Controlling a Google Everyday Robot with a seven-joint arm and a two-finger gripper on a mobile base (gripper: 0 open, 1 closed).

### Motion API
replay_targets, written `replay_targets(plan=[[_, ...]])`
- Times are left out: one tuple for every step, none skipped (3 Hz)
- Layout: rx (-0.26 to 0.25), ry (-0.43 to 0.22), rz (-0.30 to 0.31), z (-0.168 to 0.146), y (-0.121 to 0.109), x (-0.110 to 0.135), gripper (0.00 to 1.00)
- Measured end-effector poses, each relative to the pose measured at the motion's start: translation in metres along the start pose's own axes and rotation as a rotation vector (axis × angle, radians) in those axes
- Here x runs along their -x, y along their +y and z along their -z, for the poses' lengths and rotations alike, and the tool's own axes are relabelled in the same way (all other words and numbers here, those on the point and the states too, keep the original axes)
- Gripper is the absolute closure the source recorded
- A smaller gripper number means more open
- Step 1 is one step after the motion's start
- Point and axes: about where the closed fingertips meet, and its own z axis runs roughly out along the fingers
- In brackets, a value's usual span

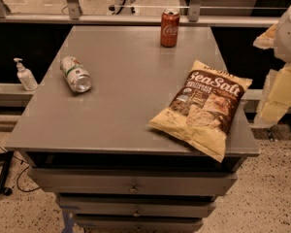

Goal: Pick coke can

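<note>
The coke can (169,28) is red with white script and a silver top rim. It stands upright near the far edge of the grey table top (121,106), right of centre. My gripper (280,93) is at the right edge of the view, beyond the table's right side and well to the right of and nearer than the can. It shows as pale yellow parts below a white arm segment (288,30). Nothing is between them.
A silver can with green and red markings (76,74) lies on its side at the table's left. A Sea Salt chip bag (203,108) lies at the front right, overhanging the edge. A sanitizer pump bottle (25,75) stands on a ledge left of the table. Drawers (133,186) are below the top.
</note>
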Motion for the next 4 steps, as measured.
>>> replay_targets(plan=[[-0.019, -0.013, -0.009, -0.002, -0.006, 0.001, 0.0], [-0.036, -0.032, -0.026, -0.006, -0.016, 0.002, 0.0], [-0.096, -0.132, -0.123, -0.033, -0.069, 0.006, 0.0], [-0.141, -0.243, -0.205, -0.061, -0.122, 0.016, 0.0]])
